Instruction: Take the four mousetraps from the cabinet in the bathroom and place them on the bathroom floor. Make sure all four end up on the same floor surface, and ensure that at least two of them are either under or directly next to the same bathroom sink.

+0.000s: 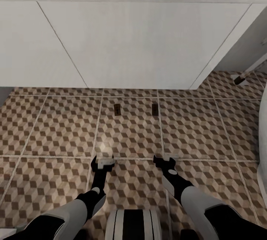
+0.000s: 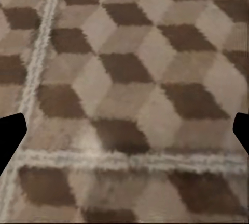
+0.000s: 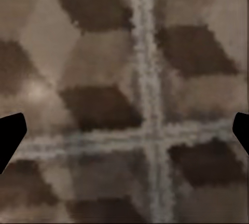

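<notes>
Two mousetraps lay flat on the bathroom floor (image 1: 55, 128): left mousetrap (image 1: 117, 109) & right mousetrap (image 1: 154, 109), side by side but apart, both near the foot of a glossy white unit (image 1: 141, 43). Left hand (image 1: 102, 161) & right hand (image 1: 164, 162) pointed down over the tiles, closer to the robot than the traps, touching nothing. Both hands were spread wide w/ nothing btwn the fingers; wrist views showed fingertips (image 2: 11, 135) at the frame edges over bare tile & grout.
</notes>
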